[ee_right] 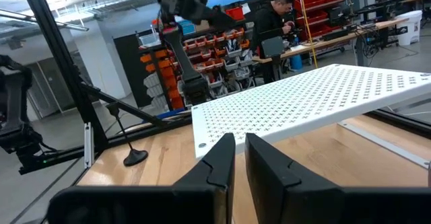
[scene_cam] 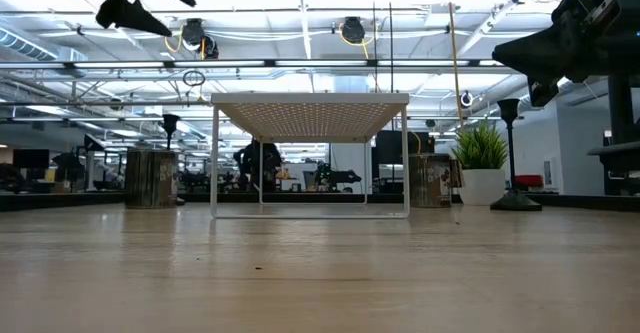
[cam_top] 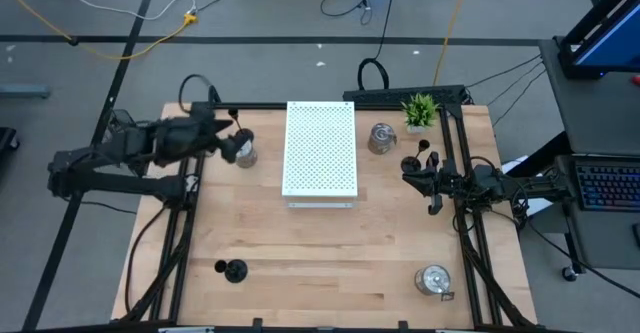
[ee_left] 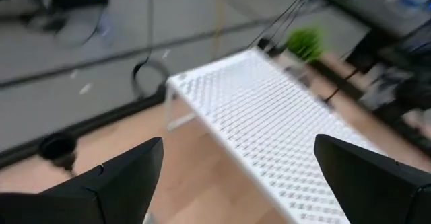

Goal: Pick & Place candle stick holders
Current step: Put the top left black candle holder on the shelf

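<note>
Bare tabletop (cam_top: 330, 243) spreads before the white board (cam_top: 320, 148), holders at edges.

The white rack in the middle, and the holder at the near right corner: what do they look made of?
The white rack looks like perforated sheet metal with a matt white coat: an even grid of small holes and thin legs. The near-right holder looks like silvered glass or polished metal: squat, round, with bright reflections. Which one, I cannot tell.

The table (cam_top: 330, 253) was pale wood with a smooth matt grain. The white board (cam_top: 320, 148) looked like perforated painted metal. The silver holders (cam_top: 433, 279) were shiny glass; the black holders (cam_top: 232, 269) matt.
</note>
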Tool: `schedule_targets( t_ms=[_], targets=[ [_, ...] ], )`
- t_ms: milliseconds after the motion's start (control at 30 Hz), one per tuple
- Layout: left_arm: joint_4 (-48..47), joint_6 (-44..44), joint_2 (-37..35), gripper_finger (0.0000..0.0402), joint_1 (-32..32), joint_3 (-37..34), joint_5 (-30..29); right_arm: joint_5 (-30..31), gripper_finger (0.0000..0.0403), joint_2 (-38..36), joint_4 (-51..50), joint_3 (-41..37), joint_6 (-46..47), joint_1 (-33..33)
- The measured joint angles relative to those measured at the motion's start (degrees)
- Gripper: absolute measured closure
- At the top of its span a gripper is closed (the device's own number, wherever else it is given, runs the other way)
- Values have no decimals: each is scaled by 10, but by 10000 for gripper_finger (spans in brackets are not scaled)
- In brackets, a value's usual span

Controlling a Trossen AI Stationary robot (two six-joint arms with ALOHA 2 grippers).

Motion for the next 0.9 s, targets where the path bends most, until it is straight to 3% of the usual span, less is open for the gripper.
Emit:
schedule_targets(
  t_ms=[200, 300, 467, 567, 900],
  targets=[
    [-105, 1, 96, 9, 109, 91, 82, 0, 376, 0, 0, 0, 6, 0],
    [-114, 48, 117, 9, 159, 107, 113, 0, 375, 0, 0, 0, 7, 0],
    [-54, 151, 132, 9, 196, 108, 109, 0, 374, 0, 0, 0, 6, 0],
    [-51, 169, 138, 9, 205, 108, 110, 0, 375, 0, 0, 0, 7, 0],
    [-214, 124, 179, 9, 273, 108, 84, 0, 376, 0, 0, 0, 7, 0]
  ],
)
